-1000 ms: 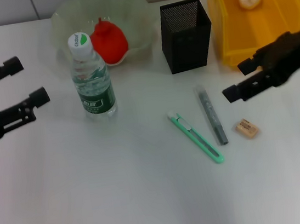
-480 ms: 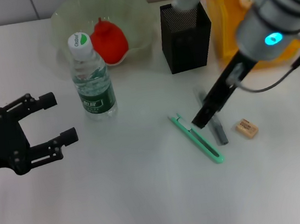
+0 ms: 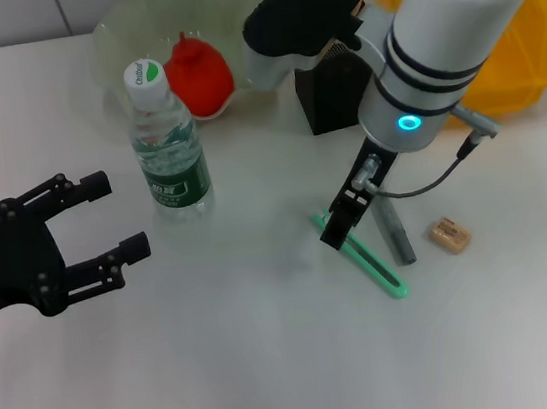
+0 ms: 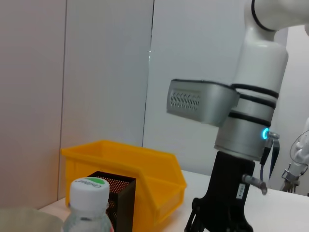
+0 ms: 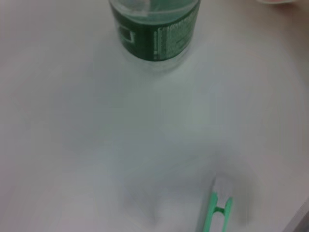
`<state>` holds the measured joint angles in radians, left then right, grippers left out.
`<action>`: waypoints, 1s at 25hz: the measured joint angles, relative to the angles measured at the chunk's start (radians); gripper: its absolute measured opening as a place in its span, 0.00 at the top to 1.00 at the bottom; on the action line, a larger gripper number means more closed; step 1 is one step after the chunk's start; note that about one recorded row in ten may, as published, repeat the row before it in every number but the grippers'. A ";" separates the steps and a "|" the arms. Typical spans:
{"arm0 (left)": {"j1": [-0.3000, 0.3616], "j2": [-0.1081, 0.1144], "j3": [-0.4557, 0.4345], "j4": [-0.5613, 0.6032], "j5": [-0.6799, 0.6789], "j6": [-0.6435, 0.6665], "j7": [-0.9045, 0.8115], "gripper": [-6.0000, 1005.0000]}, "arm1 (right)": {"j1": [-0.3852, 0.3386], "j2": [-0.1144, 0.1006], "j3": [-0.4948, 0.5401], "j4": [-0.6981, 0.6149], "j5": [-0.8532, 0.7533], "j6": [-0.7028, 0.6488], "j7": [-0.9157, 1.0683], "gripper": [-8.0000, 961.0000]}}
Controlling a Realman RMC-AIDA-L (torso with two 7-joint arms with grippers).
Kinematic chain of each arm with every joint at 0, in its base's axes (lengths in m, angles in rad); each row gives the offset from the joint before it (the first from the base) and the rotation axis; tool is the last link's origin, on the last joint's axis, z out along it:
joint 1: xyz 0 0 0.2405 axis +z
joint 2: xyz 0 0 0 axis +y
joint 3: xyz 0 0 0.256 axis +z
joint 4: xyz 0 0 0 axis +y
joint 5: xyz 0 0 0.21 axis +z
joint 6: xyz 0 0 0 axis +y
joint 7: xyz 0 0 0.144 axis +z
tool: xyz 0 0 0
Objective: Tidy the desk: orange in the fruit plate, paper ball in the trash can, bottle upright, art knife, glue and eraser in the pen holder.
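Note:
My right gripper (image 3: 338, 228) hangs low over the far end of the green art knife (image 3: 369, 257), which lies flat on the desk. Beside the knife lie the grey glue stick (image 3: 394, 230) and the tan eraser (image 3: 449, 233). The right wrist view shows the art knife's tip (image 5: 218, 209) and the bottle (image 5: 154, 29). The bottle (image 3: 167, 143) stands upright with its white cap on. A red-orange orange (image 3: 198, 73) sits in the translucent fruit plate (image 3: 120, 33). My right arm hides the paper ball. My left gripper (image 3: 116, 215) is open and empty, left of the bottle.
The black mesh pen holder (image 3: 325, 97) stands behind the knife, partly covered by my right arm. The yellow trash can (image 3: 522, 61) is at the back right. In the left wrist view the bottle cap (image 4: 89, 189), pen holder (image 4: 118, 193) and trash can (image 4: 130, 162) show.
My right arm has swung in from the trash can, over the glue, and down over the art knife's far end. My left gripper has drifted right, toward the bottle, still open.

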<state>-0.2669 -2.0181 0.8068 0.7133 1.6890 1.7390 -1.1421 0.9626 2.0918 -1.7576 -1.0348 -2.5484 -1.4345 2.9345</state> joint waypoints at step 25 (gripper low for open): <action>-0.007 -0.002 0.000 -0.014 0.000 -0.028 0.002 0.16 | 0.069 0.001 -0.131 0.194 0.113 0.132 0.012 0.22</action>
<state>-0.2736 -2.0202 0.8068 0.6995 1.6889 1.7111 -1.1400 1.0319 2.0924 -1.8885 -0.8410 -2.4353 -1.3022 2.9466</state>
